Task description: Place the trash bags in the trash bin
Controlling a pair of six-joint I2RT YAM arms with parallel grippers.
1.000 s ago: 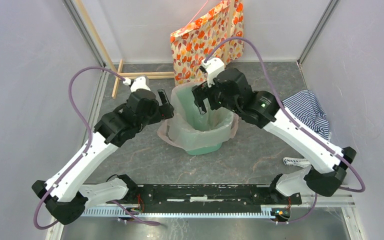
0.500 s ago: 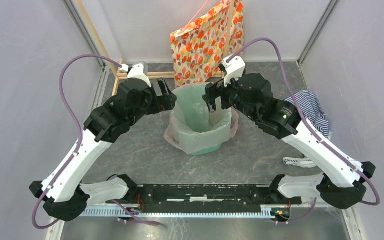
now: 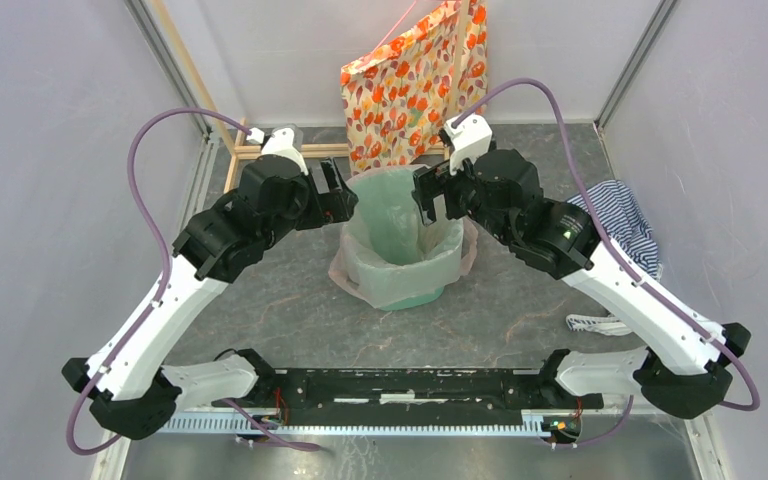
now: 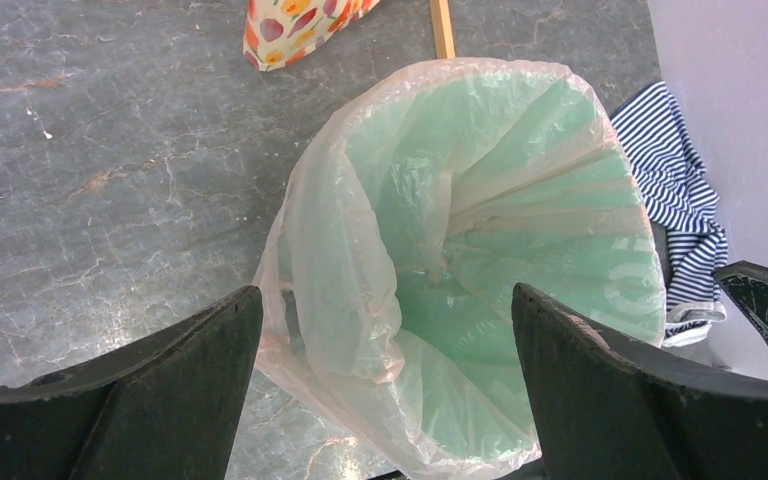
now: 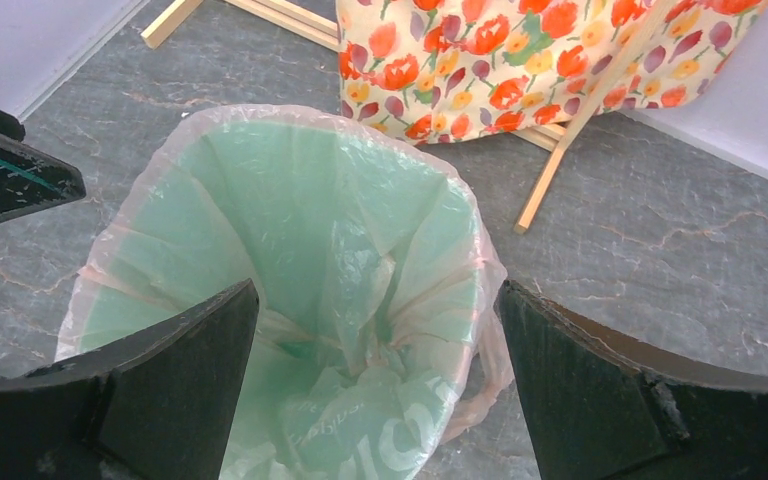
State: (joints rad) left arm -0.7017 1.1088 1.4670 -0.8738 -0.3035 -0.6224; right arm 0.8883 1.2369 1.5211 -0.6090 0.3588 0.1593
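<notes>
The mint-green trash bin stands mid-floor. A thin translucent trash bag lines it, its edge folded out over the rim and hanging down the outer wall. My left gripper is open and empty, just left of the rim. My right gripper is open and empty, above the rim's far right side. The left wrist view looks down on the bag between the open left gripper. The right wrist view shows the bag inside the bin beneath the open right gripper.
An orange floral bag leans on the back wall behind the bin, over wooden sticks. A blue-striped cloth lies at the right wall, with a white strap nearer. Grey walls enclose three sides.
Both grippers rose and drew back from the bin. The right one came out of the bin's mouth to the rim's far right side. Little has moved in the last half second.
</notes>
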